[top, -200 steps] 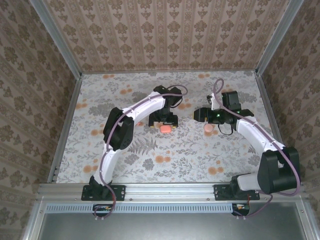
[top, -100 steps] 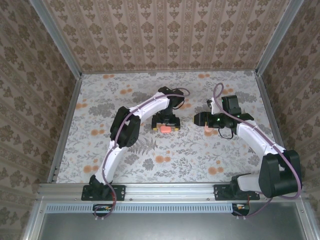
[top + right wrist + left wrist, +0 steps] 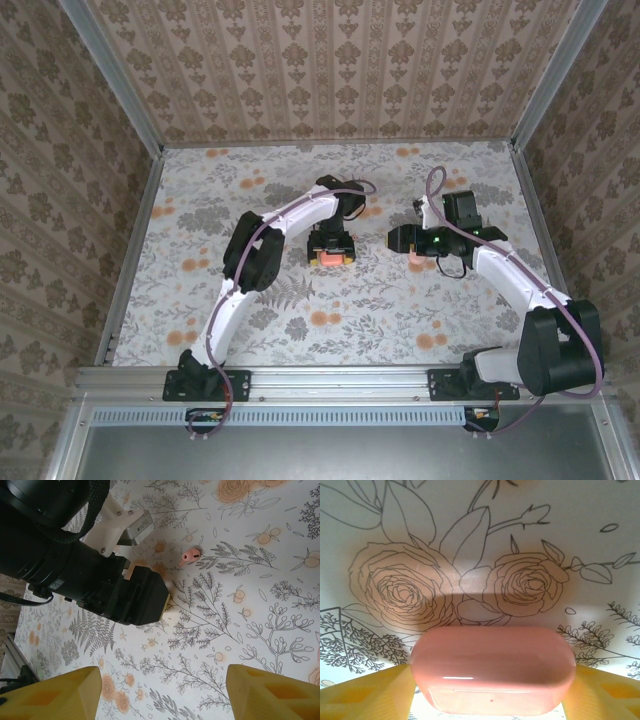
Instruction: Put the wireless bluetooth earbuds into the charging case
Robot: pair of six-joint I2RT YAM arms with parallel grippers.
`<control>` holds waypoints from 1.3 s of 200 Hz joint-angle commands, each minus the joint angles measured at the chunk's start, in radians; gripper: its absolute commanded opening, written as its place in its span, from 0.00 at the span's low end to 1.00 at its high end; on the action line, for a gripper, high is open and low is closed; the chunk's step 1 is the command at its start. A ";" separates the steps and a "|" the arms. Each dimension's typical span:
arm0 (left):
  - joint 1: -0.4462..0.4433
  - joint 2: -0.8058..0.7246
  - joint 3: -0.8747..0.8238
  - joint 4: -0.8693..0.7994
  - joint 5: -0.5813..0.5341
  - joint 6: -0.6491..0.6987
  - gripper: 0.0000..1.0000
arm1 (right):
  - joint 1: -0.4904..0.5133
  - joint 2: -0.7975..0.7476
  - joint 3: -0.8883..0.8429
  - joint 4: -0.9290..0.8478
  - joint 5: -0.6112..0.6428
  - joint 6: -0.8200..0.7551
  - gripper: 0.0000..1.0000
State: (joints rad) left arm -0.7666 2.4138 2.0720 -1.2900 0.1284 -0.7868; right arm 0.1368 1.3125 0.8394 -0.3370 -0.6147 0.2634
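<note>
Over the last sec the L arm is swinging its elbow in toward the middle. The L end effector (image 3: 330, 248) is holding still, w/ the charging case (image 3: 492, 669) between its fingers. The L fingers (image 3: 365, 695) are still closing on both ends of the case, so it's not being held tight yet. It's down low by the counter (image 3: 200, 230); can't tell if it's touching. The lid is looking shut to me, b/c a thin seam is showing across the front.

The R end effector (image 3: 162, 692) is sitting a bit lower and closer to the L one vs. a sec ago. In the last half sec it's hardly moving. Its fingers are standing wide apart w/ nothing between them.

One earbud (image 3: 190, 555) is lying on the counter out ahead of the R end effector, just beside the L arm's black wrist (image 3: 100, 590). A small pink blob (image 3: 416, 258) is sitting just beside the R end effector on its near side; can't tell if that's the other bud.

What this is meaning, I think: the case is about to be gripped and the R side is free for picking. But no bud is going in while that lid is staying shut.
</note>
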 commanded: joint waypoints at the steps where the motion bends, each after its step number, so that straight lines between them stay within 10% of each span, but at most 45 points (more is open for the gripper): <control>1: 0.010 0.030 0.033 -0.029 0.004 -0.017 0.68 | 0.007 -0.032 0.004 -0.044 -0.013 -0.017 0.67; 79: 0.015 0.001 0.001 -0.001 0.039 -0.015 0.55 | 0.007 -0.071 -0.004 -0.075 -0.001 -0.035 0.67; 156: -0.039 -0.356 -0.369 0.263 0.074 0.039 0.56 | -0.009 -0.118 0.012 -0.135 0.052 -0.037 0.67; 260: -0.094 -0.793 -0.874 0.704 0.151 0.612 0.54 | -0.014 -0.113 0.089 -0.267 -0.077 0.000 0.62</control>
State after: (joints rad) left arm -0.8406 1.6657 1.2732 -0.7212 0.2161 -0.4019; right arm 0.1280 1.2118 0.8772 -0.5343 -0.6121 0.2390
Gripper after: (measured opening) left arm 0.552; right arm 0.629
